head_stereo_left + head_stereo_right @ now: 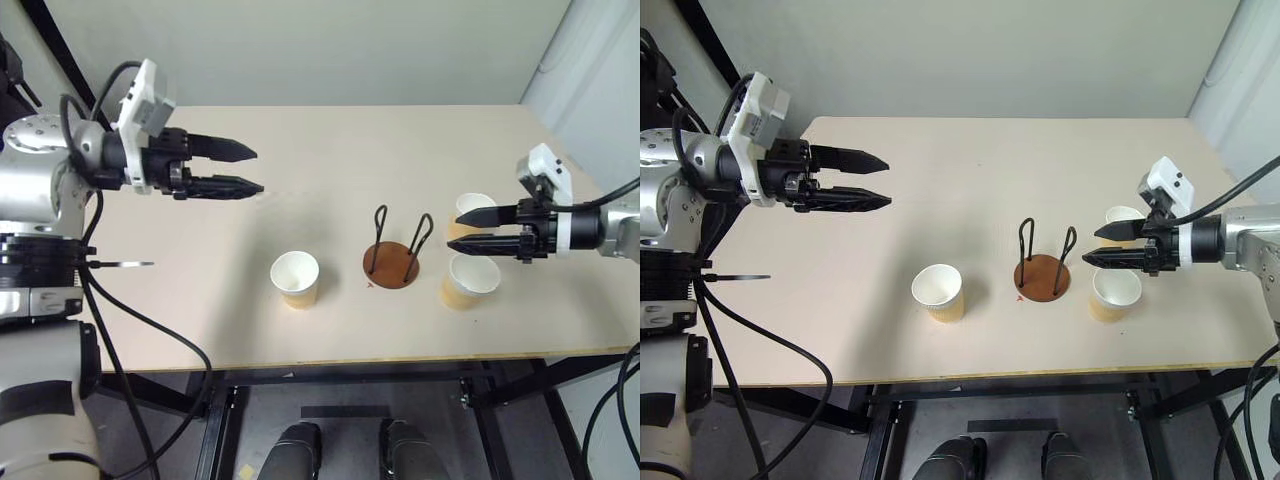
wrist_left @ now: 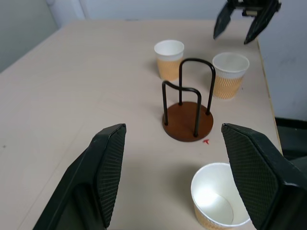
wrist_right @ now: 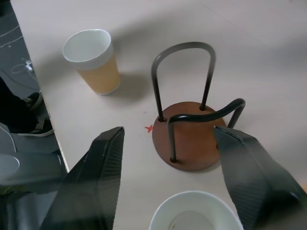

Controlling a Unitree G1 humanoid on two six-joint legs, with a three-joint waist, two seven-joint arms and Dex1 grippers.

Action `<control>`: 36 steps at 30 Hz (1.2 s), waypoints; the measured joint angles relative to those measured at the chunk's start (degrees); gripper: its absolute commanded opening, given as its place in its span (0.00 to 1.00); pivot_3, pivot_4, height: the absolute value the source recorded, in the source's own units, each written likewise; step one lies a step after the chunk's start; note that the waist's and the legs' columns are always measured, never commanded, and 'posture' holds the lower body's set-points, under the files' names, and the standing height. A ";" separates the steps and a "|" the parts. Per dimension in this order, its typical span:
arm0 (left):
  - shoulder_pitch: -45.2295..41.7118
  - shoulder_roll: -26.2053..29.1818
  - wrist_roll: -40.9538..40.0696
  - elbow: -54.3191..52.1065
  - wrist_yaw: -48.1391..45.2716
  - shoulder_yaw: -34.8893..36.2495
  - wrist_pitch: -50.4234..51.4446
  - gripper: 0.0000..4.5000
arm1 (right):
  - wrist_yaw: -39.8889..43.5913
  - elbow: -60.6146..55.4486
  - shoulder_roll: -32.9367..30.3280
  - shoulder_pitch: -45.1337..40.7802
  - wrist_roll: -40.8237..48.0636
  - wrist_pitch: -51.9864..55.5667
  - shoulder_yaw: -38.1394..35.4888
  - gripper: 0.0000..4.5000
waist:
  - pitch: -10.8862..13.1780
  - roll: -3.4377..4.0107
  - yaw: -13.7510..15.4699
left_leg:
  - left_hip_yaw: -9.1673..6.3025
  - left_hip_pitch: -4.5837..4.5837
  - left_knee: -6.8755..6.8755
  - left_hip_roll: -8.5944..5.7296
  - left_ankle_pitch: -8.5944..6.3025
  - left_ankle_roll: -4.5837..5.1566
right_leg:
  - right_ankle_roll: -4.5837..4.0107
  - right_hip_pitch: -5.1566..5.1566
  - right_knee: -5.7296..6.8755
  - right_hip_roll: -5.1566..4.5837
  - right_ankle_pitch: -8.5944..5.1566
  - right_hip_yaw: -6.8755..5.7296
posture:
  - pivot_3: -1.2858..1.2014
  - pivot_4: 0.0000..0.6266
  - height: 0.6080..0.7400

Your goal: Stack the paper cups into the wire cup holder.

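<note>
Counter [image 1: 330, 150] inventory: three paper cups, one wire cup holder, two empty grippers.

Wire cup holder [image 1: 391, 262] upright near the counter's front edge, holding nothing. One paper cup [image 1: 295, 279] stands to its left, two paper cups [image 1: 471, 281] [image 1: 472, 213] to its right. Left gripper [image 1: 240, 168] raised over the counter's left part, jaws parted. Right gripper [image 1: 461, 228] above the right pair, jaws parted.

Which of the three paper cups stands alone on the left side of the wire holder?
The cup nearest the table's front edge, left of the wire cup holder. The other two cups stand together on the holder's right, below the right end effector.
</note>
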 measured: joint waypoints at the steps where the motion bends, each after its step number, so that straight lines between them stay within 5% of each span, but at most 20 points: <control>1: 0.07 0.22 0.04 0.23 -0.17 0.05 -0.25 0.76 | -0.27 1.25 0.34 -1.19 -0.66 -0.50 0.74 0.95 | 0.00 0.00 -0.02 | 0.00 0.03 0.00 0.00 0.00 0.00 | 0.00 0.01 0.01 0.00 0.00 0.00 | 0.52 0.24 1.00; 11: 10.54 3.47 -2.58 -8.78 1.94 4.92 3.35 0.76 | -0.55 -0.36 3.61 -1.37 -2.02 0.27 8.24 0.99 | 0.00 0.00 -0.28 | 0.03 -0.02 -0.02 0.04 -0.07 0.06 | -0.06 -0.06 0.02 0.02 -0.12 -0.07 | 0.52 0.24 1.00; 33: 10.17 4.96 -2.86 -8.69 3.55 6.52 2.60 0.76 | -9.43 2.15 13.09 -1.90 -8.36 -0.86 13.09 0.99 | 0.00 0.00 -0.24 | 0.03 0.04 0.13 0.07 -0.12 0.01 | -0.31 -0.07 0.08 0.01 0.04 -0.07 | 0.52 0.24 1.00; 36: 10.10 4.93 -2.81 -8.40 3.62 6.52 2.43 0.76 | -12.63 2.60 15.32 -1.71 -9.81 -0.88 13.12 0.86 | 0.00 0.00 -0.24 | 0.03 0.04 0.13 0.07 -0.12 0.01 | -0.32 -0.07 0.08 0.01 0.05 -0.07 | 0.52 0.24 1.00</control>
